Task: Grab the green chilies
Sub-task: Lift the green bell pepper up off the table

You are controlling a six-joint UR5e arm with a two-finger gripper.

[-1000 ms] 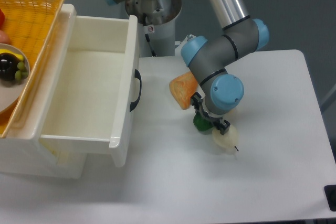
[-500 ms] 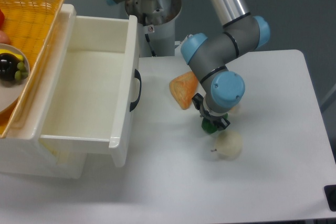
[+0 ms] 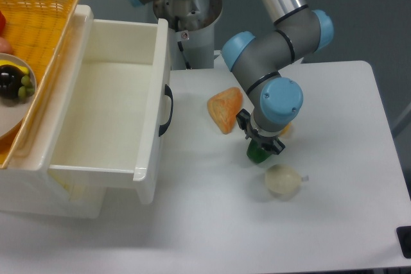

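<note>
The green chilies [image 3: 258, 153] show as a small glossy dark-green lump poking out just under my gripper [image 3: 260, 144], whose black fingers are closed around its top. The wrist's blue cap hides most of the gripper. I cannot tell whether the chilies still touch the white table [image 3: 334, 113]. A cream-white round bulb [image 3: 282, 179] lies on the table just below and to the right of the chilies, apart from them.
An orange wedge-shaped toy [image 3: 225, 110] lies left of the gripper. A small yellowish piece [image 3: 286, 131] peeks out behind the wrist. An open white drawer [image 3: 109, 113] stands at left, with an orange basket [image 3: 38, 24] and a plate of fruit [image 3: 14, 85] beside it.
The gripper over the green chilies has risen slightly. The white bulb has rolled and turned, its stem now pointing right.
</note>
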